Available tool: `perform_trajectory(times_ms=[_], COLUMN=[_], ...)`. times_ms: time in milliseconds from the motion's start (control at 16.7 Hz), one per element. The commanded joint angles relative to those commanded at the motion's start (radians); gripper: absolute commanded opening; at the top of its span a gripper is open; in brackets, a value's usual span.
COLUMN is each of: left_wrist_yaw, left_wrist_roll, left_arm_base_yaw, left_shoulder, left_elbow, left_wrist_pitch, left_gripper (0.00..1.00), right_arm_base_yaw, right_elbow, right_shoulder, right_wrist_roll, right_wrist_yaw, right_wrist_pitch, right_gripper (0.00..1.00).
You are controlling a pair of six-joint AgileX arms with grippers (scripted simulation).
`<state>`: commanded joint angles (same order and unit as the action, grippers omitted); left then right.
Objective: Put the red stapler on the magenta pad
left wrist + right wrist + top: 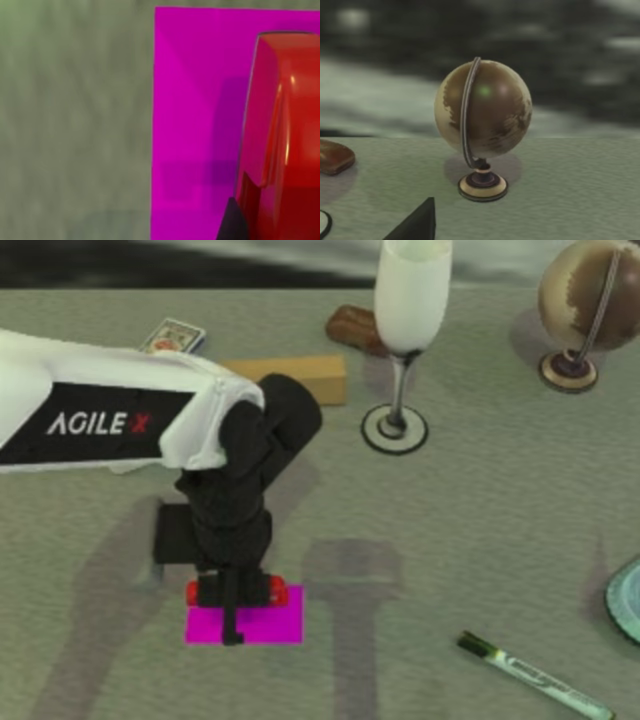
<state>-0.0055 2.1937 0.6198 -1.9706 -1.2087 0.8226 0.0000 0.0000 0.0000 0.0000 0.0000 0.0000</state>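
Holding red stapler [273,589] over magenta pad [275,623].

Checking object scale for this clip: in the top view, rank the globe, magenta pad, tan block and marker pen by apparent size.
1. Magenta pad, partly hidden by the left gripper.
2-3. Globe and tan block: look alike, and the globe is cropped.
4. Marker pen, long but thin.

Small shiny red stapler [272,589], long and wedge-shaped, lying crosswise along the top edge of the pad in the lower left-middle of the top view, mostly hidden, only its two red ends showing. Flat bright pink-purple magenta pad [275,623], plain rectangle, flat on the table under it.
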Motion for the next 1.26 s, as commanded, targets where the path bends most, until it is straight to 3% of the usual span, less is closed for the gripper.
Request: perform_trajectory(times_ms=[120, 900, 1260], left_wrist_yaw=[0.000, 0.000, 0.000], left_wrist_roll=[0.000, 0.000, 0.000], left_arm_base_yaw=[0.000, 0.000, 0.000], left_shoulder=[0.000, 0.000, 0.000], left_elbow=[0.000, 0.000, 0.000], left_wrist_pitch=[0.000, 0.000, 0.000], left_gripper=[0.00, 0.98, 1.00], right_arm_base_yaw=[0.000, 0.000, 0.000], right_elbow=[0.000, 0.000, 0.000], right_shoulder=[0.000, 0.000, 0.000], right_wrist_roll=[0.000, 0.000, 0.000], right_wrist_yaw=[0.000, 0.000, 0.000], right_wrist_pitch=[0.000, 0.000, 0.000], right_gripper=[1.00, 1.00, 1.00])
